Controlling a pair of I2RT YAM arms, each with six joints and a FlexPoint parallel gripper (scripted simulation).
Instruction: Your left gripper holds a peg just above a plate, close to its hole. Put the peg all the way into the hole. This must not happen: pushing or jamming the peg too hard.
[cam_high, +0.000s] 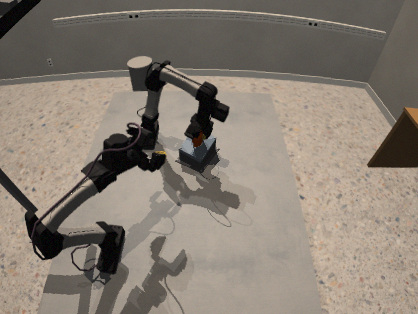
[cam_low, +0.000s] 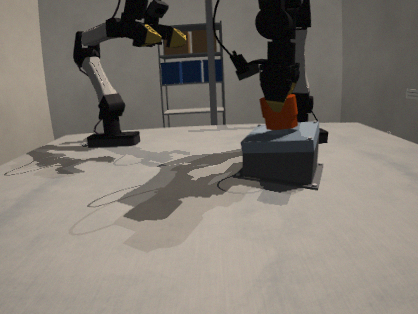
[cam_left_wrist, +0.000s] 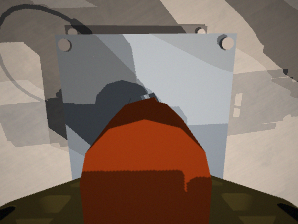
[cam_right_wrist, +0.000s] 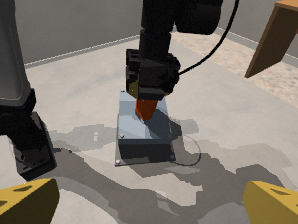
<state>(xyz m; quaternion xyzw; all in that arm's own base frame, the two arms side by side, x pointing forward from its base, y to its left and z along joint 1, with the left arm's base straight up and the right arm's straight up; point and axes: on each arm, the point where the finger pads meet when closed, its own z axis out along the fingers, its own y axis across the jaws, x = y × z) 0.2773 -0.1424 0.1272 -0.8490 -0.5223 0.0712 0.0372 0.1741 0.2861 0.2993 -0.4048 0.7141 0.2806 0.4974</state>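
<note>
1. Orange and chunky, the peg (cam_high: 198, 139) (cam_low: 280, 113) (cam_left_wrist: 145, 150) (cam_right_wrist: 146, 108) stands nearly upright over the block's top plate, its lower end at or just above the surface. Whether the tip has begun to enter cannot be told.

2. The left gripper (cam_high: 199, 131) (cam_low: 278, 102) (cam_left_wrist: 147, 181) (cam_right_wrist: 146, 97) pinches the peg by its upper part, a finger on either side. That high hold leaves the lower part free to go down, presumably the reason for it.

3. The pale blue plate (cam_high: 210, 145) (cam_low: 254, 135) (cam_left_wrist: 200, 90) (cam_right_wrist: 128, 131) forms the top of a dark-sided block, with screws at its corners. The block sits on a thin base on the worktop (cam_high: 240, 270) (cam_low: 210, 265) (cam_left_wrist: 270, 170) (cam_right_wrist: 85, 80), probably to keep it steady under a push.

4. The hole is mostly hidden by the peg. In the left wrist view a small broken edge shows just past the tip, perhaps part of its rim, so a slight sideways correction may be needed before lowering.

5. The next move calls for a slow, straight descent with light force; a tilted or off-centre peg could catch on the rim and jam.

6. The right gripper (cam_high: 161, 155) (cam_low: 167, 38) (cam_right_wrist: 150, 188) is spread wide with nothing between its fingers, held away from the block, which leaves the left arm room.
</note>
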